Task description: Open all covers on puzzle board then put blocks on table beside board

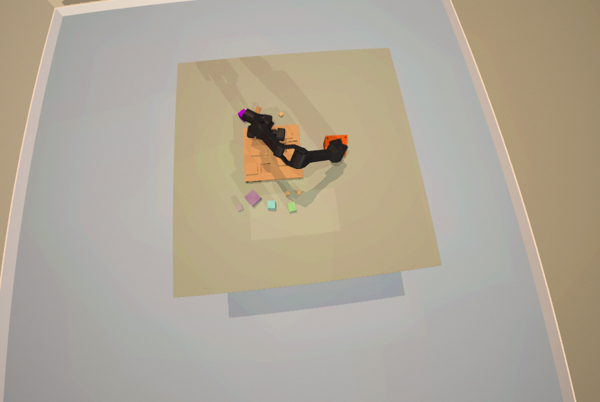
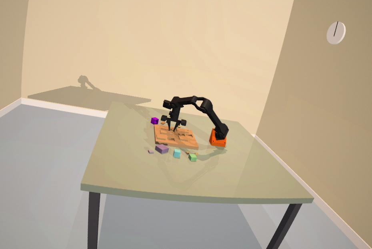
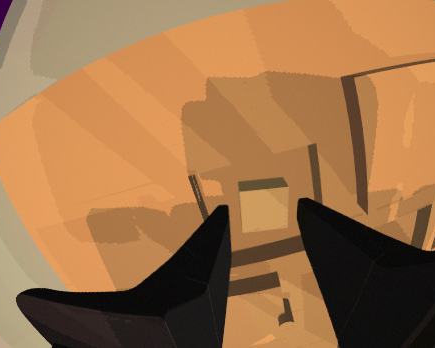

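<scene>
The orange puzzle board (image 1: 271,177) (image 2: 192,144) (image 3: 135,100) lies under the arm, which hides part of it. My gripper (image 2: 171,130) (image 3: 263,211) is partly open, pointing down over the board's far part, with nothing held. A small tan block (image 3: 264,210) shows between and just beyond the fingertips, between two dark slots. A raised square cover (image 3: 410,110) lies to its right. On the table are a mauve block (image 1: 253,197) (image 2: 161,148), a teal block (image 1: 271,204) (image 2: 177,153), a green block (image 1: 291,206) (image 2: 192,158) and a purple block (image 1: 242,115) (image 2: 154,120).
A small pinkish piece (image 1: 239,207) (image 2: 151,151) lies beside the mauve block. Small orange pieces (image 1: 299,191) (image 2: 187,152) lie near the green block. More lie beyond the board, including an orange piece (image 1: 257,109) (image 2: 163,122). The red-orange arm base (image 1: 329,140) (image 2: 217,142) stands right of the board.
</scene>
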`<state>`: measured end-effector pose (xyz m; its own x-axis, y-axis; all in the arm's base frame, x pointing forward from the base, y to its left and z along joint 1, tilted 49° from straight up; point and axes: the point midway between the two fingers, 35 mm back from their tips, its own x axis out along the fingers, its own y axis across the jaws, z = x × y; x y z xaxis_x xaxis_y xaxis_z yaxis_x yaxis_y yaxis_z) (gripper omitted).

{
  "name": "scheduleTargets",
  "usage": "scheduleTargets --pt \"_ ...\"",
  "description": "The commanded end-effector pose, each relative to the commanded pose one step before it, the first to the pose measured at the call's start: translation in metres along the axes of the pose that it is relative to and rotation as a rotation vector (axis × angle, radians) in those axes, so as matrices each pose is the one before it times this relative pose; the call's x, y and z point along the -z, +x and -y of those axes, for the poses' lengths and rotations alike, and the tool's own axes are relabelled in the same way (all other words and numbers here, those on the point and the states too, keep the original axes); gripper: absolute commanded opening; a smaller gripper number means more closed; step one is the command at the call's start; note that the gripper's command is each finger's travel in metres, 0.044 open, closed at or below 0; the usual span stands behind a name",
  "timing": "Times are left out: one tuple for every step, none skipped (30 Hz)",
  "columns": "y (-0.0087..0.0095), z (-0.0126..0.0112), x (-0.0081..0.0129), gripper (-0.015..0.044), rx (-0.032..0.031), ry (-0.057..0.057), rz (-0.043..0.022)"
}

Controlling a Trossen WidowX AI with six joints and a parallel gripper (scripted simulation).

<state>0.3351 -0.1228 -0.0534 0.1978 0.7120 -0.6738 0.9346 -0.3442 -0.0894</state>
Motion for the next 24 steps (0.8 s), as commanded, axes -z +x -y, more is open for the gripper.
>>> scheduleTargets --pt "0.00388 0.00052 0.00052 0.0144 0.0 0.0047 -0.00512" --pt "0.00094 0.00001 0.00001 0.0144 0.00001 0.0 -0.00006" --pt "0.00075 0.00001 0.00001 0.0144 0.00001 0.0 -0.00005" --pt "0.00045 0.00001 0.00001 0.0144 0.00001 0.0 -0.00003" --pt "-0.00251 -0.0006 -0.00043 0.0137 0.00004 -0.005 0.0051" --pt "0.0 0.0 0.0 0.013 0.0 0.0 0.0" --pt "0.0 0.0 0.0 0.0124 0.0 0.0 0.0" --pt "0.0 0.0 0.0 0.0117 0.0 0.0 0.0" --pt "0.0 0.0 0.0 0.011 0.0 0.0 0.0" --pt "0.0 0.0 0.0 0.0104 0.0 0.0 0.0" --pt "0.0 0.0 0.0 0.0097 0.0 0.0 0.0" --pt "0.0 0.0 0.0 0.009 0.0 0.0 0.0" --pt "0.0 0.0 0.0 0.0084 0.0 0.0 0.0" --pt "0.0 0.0 0.0 0.008 0.0 0.0 0.0" --pt "0.0 0.0 0.0 0.008 0.0 0.0 0.0" --pt "0.0 0.0 0.0 0.008 0.0 0.0 0.0" --pt "-0.00021 -0.00002 -0.00001 0.008 -0.00001 0.0 0.0" --pt "-0.00064 -0.00006 -0.00003 0.008 -0.00002 0.0001 0.00001" --pt "-0.00106 -0.00009 -0.00005 0.008 -0.00003 0.0001 0.00002" --pt "-0.00129 -0.00011 -0.00006 0.008 -0.00003 0.0002 0.00001" --pt "-0.00129 -0.0001 -0.00006 0.008 -0.00003 0.0002 0.00001" --pt "-0.00129 -0.0001 -0.00006 0.008 -0.00003 0.0002 0.0" --pt "-0.00129 -0.00009 -0.00006 0.008 -0.00003 0.0002 0.0" --pt "-0.00129 -0.00008 -0.00005 0.008 -0.00003 0.0002 -0.00001"
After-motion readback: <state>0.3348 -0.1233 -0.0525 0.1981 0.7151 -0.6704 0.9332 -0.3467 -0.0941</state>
